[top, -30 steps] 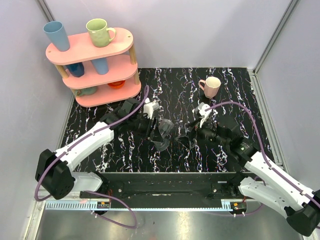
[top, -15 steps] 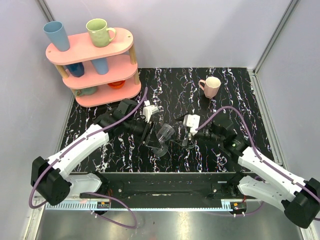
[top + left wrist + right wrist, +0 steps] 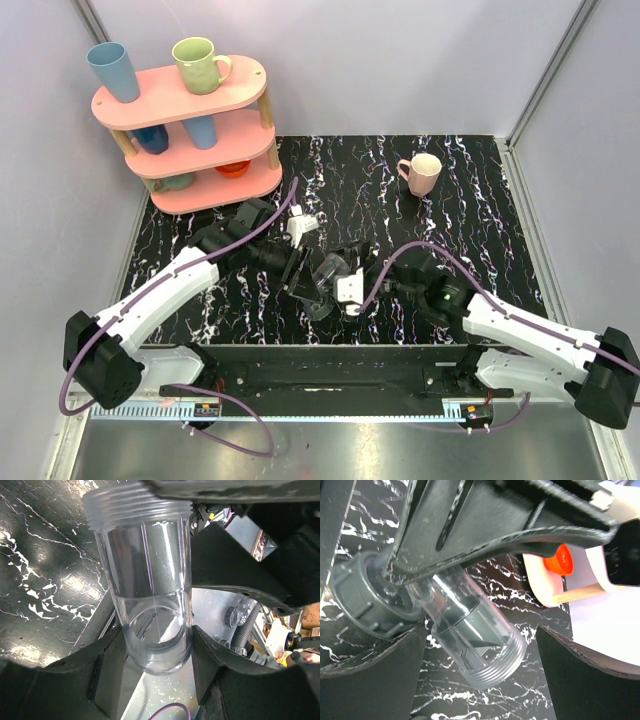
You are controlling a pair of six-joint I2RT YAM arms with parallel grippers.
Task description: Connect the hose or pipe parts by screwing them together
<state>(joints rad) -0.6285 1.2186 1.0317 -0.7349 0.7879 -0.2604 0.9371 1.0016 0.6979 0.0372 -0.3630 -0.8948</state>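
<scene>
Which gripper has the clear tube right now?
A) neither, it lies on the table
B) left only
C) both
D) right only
B: the clear tube sits clamped in the left gripper, while the right gripper stands open around its threaded end, with a gap on either side.

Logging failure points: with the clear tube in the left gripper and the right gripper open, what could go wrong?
The left gripper pinches the clear plastic tube by its smooth wall; twisting may slip it.
The open right gripper straddles the bare threaded end, holding nothing; closing there may clamp the threads.
The ribbed dark grey ring at the far end is half hidden; cross-threading cannot be ruled out.
</scene>
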